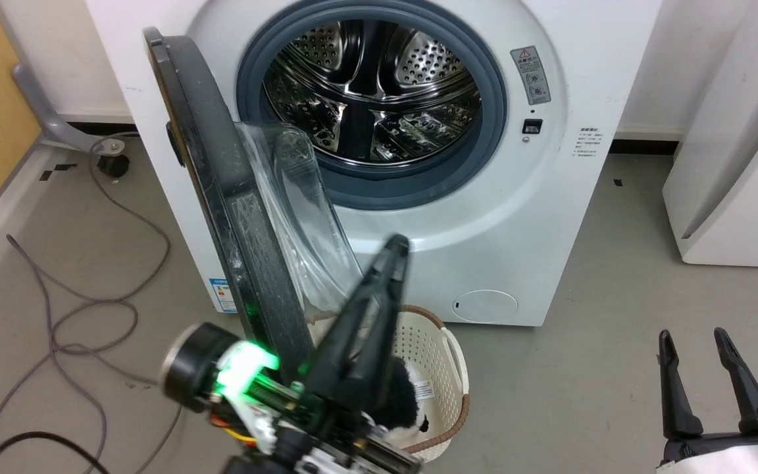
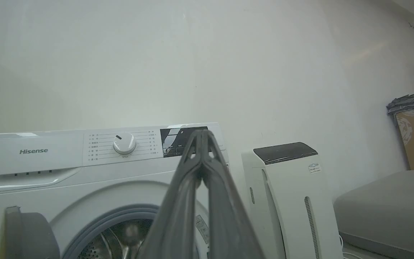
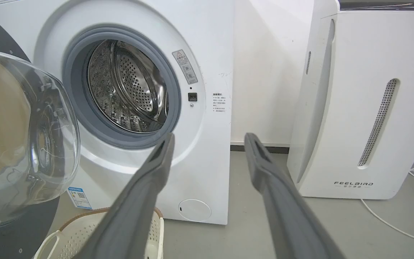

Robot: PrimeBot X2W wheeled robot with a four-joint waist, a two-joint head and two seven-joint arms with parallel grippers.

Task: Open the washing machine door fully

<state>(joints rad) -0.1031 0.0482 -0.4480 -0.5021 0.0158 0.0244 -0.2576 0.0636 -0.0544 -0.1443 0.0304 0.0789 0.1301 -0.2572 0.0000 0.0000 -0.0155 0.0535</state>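
On the grey floor at far left lie loose cables [image 1: 168,247]. Next, one washing machine door [image 1: 234,217] stands swung out, edge-on, its glass bowl facing right, off the one white washing machine [image 1: 537,217], whose steel drum is open to view. One left gripper [image 1: 397,246], fingers pressed together on nothing, rises beside the glass. Its arm covers part of one white basket [image 1: 448,342] holding a black-and-white fluffy item [image 1: 405,398]. One right gripper [image 1: 692,336] rests with fingers spread. One white appliance [image 1: 734,164] stands far right.
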